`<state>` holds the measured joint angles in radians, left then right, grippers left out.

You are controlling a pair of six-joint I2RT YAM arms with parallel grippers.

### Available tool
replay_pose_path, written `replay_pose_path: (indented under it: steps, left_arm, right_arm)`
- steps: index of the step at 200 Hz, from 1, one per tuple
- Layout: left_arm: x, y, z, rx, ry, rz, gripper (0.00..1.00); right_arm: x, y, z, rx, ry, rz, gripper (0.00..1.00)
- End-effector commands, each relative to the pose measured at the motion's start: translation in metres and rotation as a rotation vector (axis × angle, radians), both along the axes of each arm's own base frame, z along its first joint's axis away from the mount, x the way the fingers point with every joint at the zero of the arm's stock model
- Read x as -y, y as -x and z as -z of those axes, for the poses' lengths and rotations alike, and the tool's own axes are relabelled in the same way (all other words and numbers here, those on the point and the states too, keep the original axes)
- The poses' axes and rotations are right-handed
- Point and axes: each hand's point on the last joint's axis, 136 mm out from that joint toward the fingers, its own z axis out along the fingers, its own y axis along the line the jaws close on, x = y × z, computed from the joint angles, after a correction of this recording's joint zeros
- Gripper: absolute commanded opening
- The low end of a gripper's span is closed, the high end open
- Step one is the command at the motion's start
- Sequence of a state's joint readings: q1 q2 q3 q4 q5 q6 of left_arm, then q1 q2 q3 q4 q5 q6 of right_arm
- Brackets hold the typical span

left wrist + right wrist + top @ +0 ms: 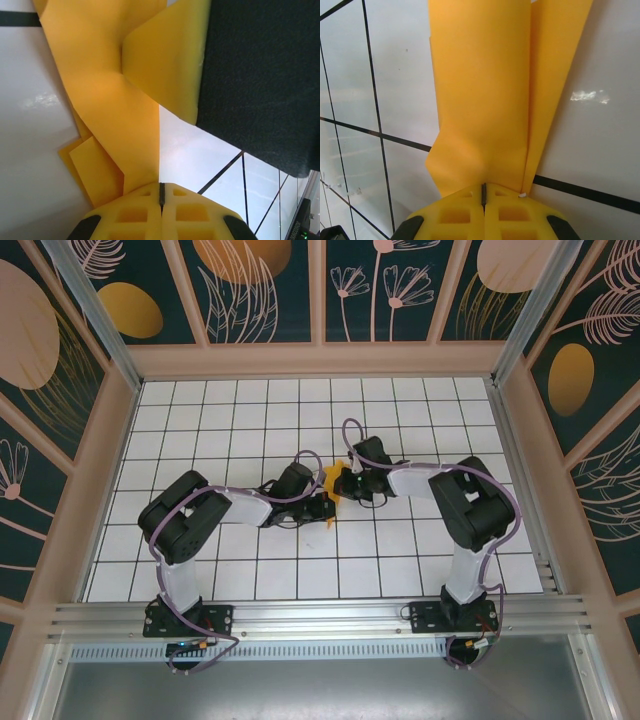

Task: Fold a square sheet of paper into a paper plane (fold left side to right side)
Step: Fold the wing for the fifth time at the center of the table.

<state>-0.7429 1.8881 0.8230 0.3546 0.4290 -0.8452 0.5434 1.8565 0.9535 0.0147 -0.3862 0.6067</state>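
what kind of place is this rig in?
Probably a boxed-in robot test cell, not a home: white gridded table, leaf-patterned wall panels on three sides, left arm and right arm bolted to a metal rail, both holding the orange paper.

Top external view: fixed high above and behind the two arm bases, facing steeply down and forward onto the white gridded table (250, 410), far enough back to take in both whole arms and the patterned walls (70, 350). Left wrist view: very near, looking out past the yellow fingertips of the left gripper (161, 192) onto the sheet of paper (110, 115). Right wrist view: just as near, looking past the right gripper (483, 192) onto the same sheet of paper (480, 100). Shared by all three: the sheet of paper (332, 478) at mid-table, small from above, large and close at each wrist.
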Motion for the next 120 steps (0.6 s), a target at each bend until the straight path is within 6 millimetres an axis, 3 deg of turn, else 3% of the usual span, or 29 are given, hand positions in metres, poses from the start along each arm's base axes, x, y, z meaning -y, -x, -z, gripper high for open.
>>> replay_pose_path:
  steps: [1, 120]
  left_arm:
    - [-0.027, 0.03, 0.056, -0.123, -0.185, 0.006, 0.04]
    - [-0.028, 0.03, 0.057, -0.126, -0.189, 0.006, 0.03]
  right_arm:
    - [0.021, -0.025, 0.012, 0.049, 0.091, 0.061, 0.02]
    - [0.037, -0.064, 0.01, 0.078, 0.09, 0.097, 0.03]
